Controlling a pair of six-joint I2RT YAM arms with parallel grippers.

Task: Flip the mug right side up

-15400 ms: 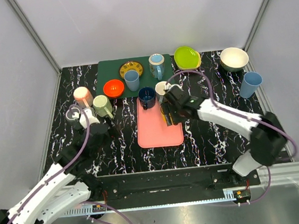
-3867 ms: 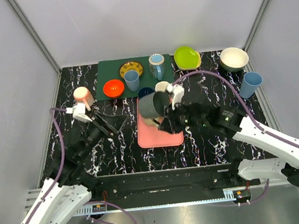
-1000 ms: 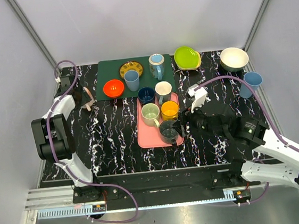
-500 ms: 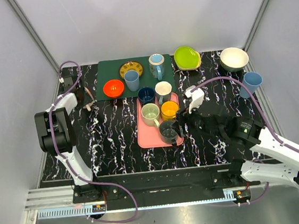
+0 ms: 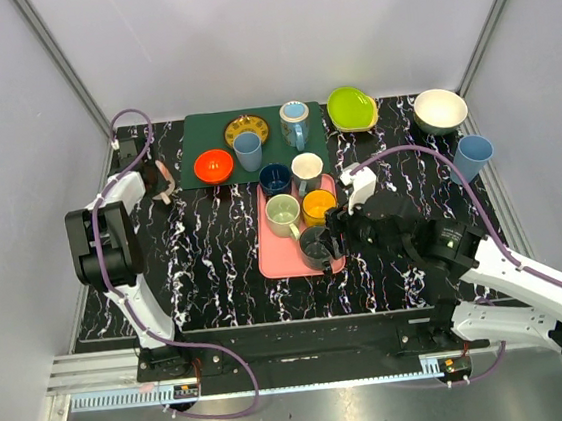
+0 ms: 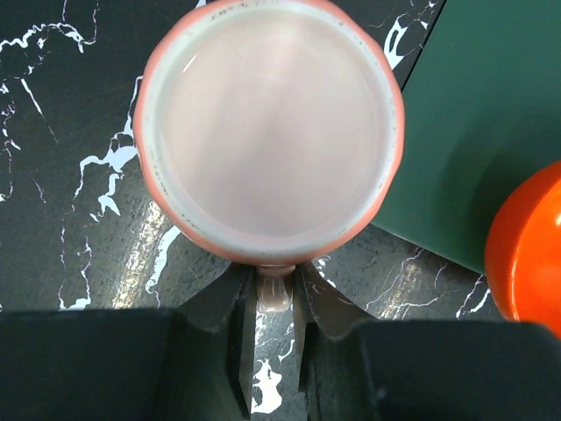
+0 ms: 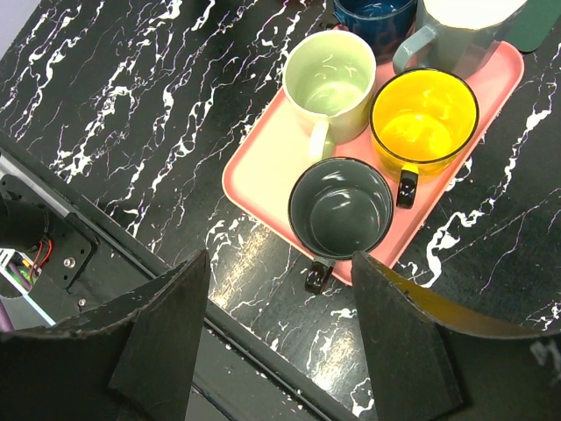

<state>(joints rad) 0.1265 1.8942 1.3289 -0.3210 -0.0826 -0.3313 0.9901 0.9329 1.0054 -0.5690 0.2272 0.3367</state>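
Seen from directly above in the left wrist view, the pink mug (image 6: 267,132) stands on the black marble table, a flat pale disc inside its coral edge facing the camera. Its handle (image 6: 275,294) points toward my left gripper (image 6: 274,285), whose jaws are shut on it, one on each side. From overhead, that gripper (image 5: 161,186) covers most of the mug (image 5: 163,171) at the far left, beside the green mat. My right gripper (image 7: 279,259) hangs open and empty over the right edge of the pink tray (image 7: 263,167).
The tray holds a dark grey mug (image 7: 342,210), a pale green mug (image 7: 329,83) and a yellow mug (image 7: 423,118), all upright. An orange bowl (image 6: 530,246) sits on the green mat (image 6: 482,114) right of the pink mug. A lime bowl (image 5: 351,108), white bowl (image 5: 439,110) and blue cup (image 5: 471,157) stand far right.
My left gripper's jaws have closed in onto the pink mug's handle. The right arm has risen, staying beside the tray.
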